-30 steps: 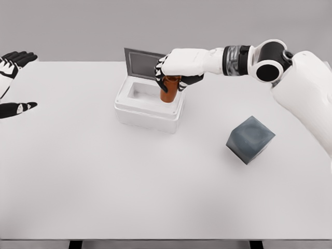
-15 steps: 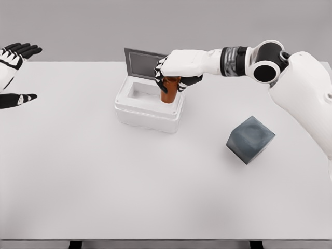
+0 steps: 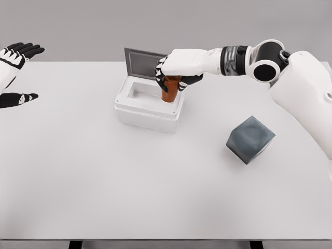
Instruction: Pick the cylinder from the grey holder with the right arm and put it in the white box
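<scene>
Right hand [image 3: 176,70]: reaches in from the right edge, across the table to the white box; palm faces down, with the back of the hand turned toward the camera.
Right fingers [image 3: 161,78]: curled downward around the top of the cylinder; dark fingertips show on its left side and the thumb on its right side. The grip is closed on the cylinder.
Cylinder [image 3: 169,89]: brown-orange, upright, held at its upper end. Its top is hidden under the palm; its lower part hangs below the fingers, inside the right end of the box opening. Whether its base touches the floor of the box cannot be told.
White box [image 3: 148,111]: sits near the middle of the table, toward the far side; thick white walls surround a rectangular hollow.
Lid [image 3: 141,63]: dark grey, standing open behind the box, partly covered by the right hand at its right end.
Grey holder [image 3: 250,139]: dark grey block, turned corner-on, on the table to the right of the box and well apart from it; a shallow round recess shows on its upper face.
Left hand [image 3: 13,72]: at the far left edge, well apart from the box; fingers spread, holding nothing.
Table [image 3: 129,181]: white, flat, bearing the box and the holder.
</scene>
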Available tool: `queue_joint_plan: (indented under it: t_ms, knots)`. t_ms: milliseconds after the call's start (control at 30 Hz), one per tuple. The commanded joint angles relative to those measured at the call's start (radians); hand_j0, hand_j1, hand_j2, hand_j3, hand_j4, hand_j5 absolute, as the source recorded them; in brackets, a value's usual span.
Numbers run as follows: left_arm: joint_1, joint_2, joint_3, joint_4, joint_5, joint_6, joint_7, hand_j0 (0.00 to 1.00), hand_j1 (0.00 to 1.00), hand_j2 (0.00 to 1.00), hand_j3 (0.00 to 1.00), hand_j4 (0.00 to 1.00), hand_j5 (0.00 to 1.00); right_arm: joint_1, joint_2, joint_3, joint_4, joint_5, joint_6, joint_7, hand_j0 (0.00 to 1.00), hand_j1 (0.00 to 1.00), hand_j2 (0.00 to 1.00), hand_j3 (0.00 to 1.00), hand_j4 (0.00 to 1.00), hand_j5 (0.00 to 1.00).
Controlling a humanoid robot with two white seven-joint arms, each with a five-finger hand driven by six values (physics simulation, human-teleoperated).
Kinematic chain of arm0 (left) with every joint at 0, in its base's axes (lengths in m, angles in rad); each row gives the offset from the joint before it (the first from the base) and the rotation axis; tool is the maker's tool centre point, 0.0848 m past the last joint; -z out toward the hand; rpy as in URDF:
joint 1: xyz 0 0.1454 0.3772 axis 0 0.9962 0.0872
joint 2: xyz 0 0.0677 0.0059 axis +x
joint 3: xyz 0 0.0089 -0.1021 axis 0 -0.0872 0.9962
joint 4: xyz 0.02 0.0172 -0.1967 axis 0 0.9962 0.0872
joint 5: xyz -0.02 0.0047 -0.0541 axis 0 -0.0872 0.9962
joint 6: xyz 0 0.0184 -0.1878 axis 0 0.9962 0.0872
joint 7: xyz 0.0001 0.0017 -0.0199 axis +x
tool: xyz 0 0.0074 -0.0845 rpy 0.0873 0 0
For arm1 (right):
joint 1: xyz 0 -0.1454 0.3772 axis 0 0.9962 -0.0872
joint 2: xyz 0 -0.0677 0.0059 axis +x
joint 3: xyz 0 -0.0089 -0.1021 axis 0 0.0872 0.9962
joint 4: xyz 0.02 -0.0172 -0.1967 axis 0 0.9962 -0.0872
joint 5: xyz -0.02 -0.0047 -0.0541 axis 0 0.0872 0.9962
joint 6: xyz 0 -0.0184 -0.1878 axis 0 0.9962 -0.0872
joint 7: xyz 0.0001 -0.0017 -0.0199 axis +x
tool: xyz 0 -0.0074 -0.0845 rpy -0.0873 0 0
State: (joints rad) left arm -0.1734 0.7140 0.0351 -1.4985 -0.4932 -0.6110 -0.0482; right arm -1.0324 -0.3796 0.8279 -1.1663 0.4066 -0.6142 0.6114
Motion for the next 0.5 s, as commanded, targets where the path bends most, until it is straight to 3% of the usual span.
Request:
queue_joint_plan:
  t_ms: [0,233,300,333,467]
  knots:
    - [0.0,0.001,0.0,0.0,0.007,0.0,0.001,1.0,1.0,1.0,1.0,1.0,1.0,0.0,-0.001,-0.001,-0.006,-0.006,0.003,-0.001,0.33,0.33,0.33,0.33,0.33,0.33]
    - [0.0,0.001,0.0,0.0,0.005,0.0,-0.001,1.0,1.0,1.0,1.0,1.0,1.0,0.0,-0.001,-0.003,-0.01,0.023,0.003,-0.001,0.59,0.59,0.59,0.59,0.59,0.59]
    - [-0.002,0.001,0.0,0.0,0.005,0.0,-0.001,1.0,1.0,1.0,1.0,1.0,1.0,0.0,0.001,-0.003,-0.013,0.035,0.003,-0.001,0.76,0.76,0.76,0.76,0.76,0.76]
    - [-0.002,0.001,0.0,0.0,0.005,0.0,-0.001,1.0,1.0,1.0,1.0,1.0,1.0,0.0,0.001,-0.003,-0.013,0.037,0.003,-0.001,0.98,0.98,0.98,0.98,0.98,0.98]
    - [-0.002,0.001,0.0,0.0,0.005,0.0,0.001,1.0,1.0,1.0,1.0,1.0,1.0,0.0,-0.001,-0.006,-0.047,0.037,0.003,-0.001,0.99,0.99,0.99,0.99,0.99,0.99]
